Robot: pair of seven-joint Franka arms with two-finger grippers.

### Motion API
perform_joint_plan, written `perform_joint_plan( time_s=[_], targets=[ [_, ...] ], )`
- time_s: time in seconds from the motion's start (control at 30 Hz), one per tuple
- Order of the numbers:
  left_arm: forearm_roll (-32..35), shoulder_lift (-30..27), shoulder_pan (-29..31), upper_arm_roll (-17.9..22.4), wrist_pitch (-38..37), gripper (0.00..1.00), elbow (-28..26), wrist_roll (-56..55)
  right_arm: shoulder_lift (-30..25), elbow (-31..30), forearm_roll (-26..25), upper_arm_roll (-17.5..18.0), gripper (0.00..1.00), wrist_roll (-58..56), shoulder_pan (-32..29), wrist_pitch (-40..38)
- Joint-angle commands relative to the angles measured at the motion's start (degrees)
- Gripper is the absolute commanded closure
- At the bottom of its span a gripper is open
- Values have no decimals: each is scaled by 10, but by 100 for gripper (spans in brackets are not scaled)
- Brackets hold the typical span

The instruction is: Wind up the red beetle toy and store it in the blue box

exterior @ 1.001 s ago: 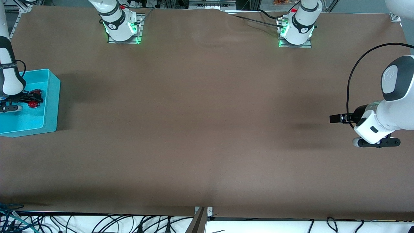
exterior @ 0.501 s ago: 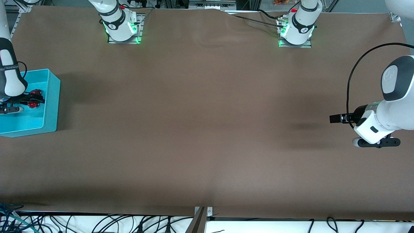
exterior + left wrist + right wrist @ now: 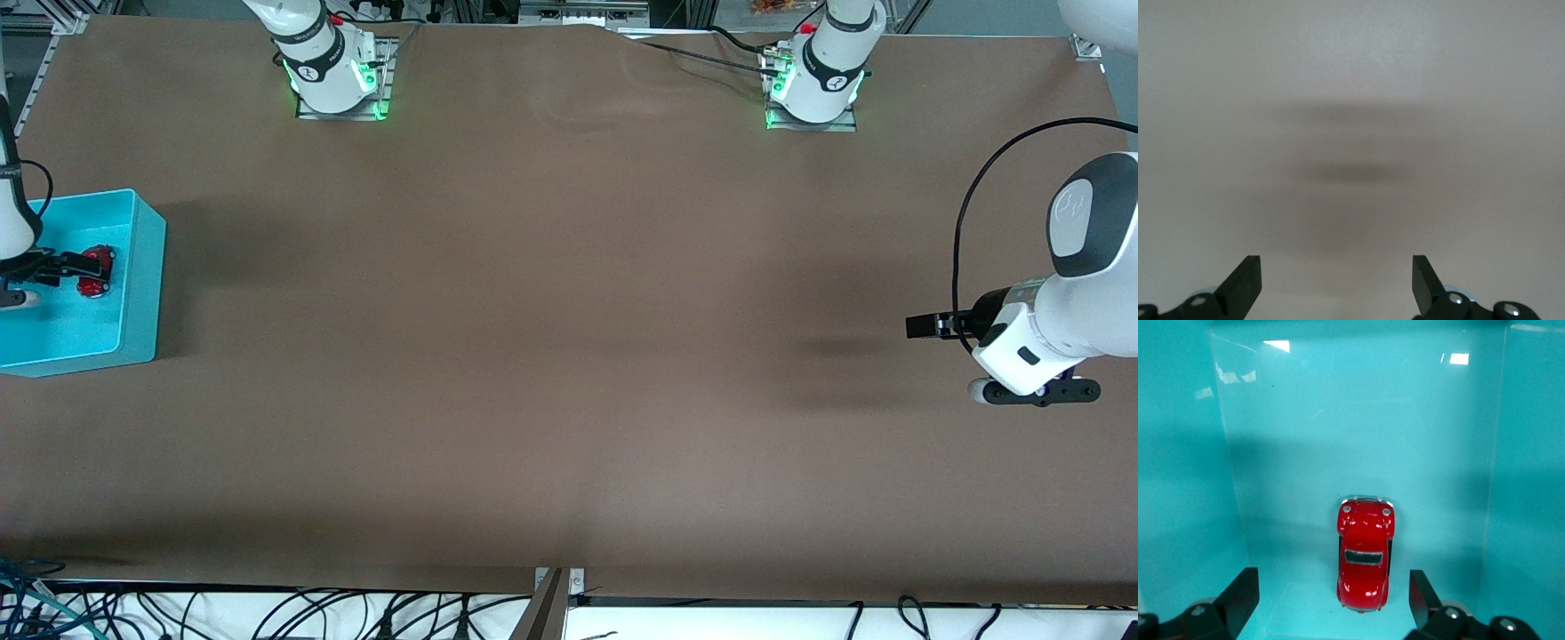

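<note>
Red beetle toy (image 3: 1365, 562) resting on its wheels on the flat floor of the blue box (image 3: 142, 293), free of any grip, glossy roof and dark rear window facing up in the right wrist view. In the front view, red beetle toy (image 3: 94, 274) partly covered by the dark fingers above it, with red showing on both sides of them. Blue box (image 3: 1191, 487) standing at the right arm's end of the brown table (image 3: 569, 356), open top upward, thin turquoise walls rising around the toy on all sides seen from the right wrist. Right tool (image 3: 1331, 597) hanging over the box floor, fingers (image 3: 1238, 597) spread wide apart, one to each side of the toy and clear of its body, nothing clamped between them. Right tool (image 3: 76, 265) reaching in from the edge of the front view, over the box. Left tool (image 3: 1337, 280) parked over bare table at the left arm's end, well apart from the box, fingers (image 3: 1245, 280) likewise wide apart and holding nothing; only blurred shadow on the table surface beneath it. Left tool (image 3: 925, 325) pointing toward the middle of the table, arm waiting. Green lights glowing at both arm bases (image 3: 338, 84) along the top of the front view.
</note>
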Motion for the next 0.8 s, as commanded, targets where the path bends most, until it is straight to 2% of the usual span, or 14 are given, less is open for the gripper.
perform_joint_plan(
  time_s=[0.0, 0.27, 0.77],
  targets=[
    [8, 9, -5, 1, -7, 0, 20, 9, -21, 3, -2, -1, 0, 1, -5, -34],
    [8, 8, -4, 1, -7, 0, 20, 9, -72, -2, -10, -13, 0, 1, -4, -92],
    [8, 8, -5, 1, -7, 0, 20, 9, -132, -1, -15, -29, 0, 5, -6, -175]
  ],
)
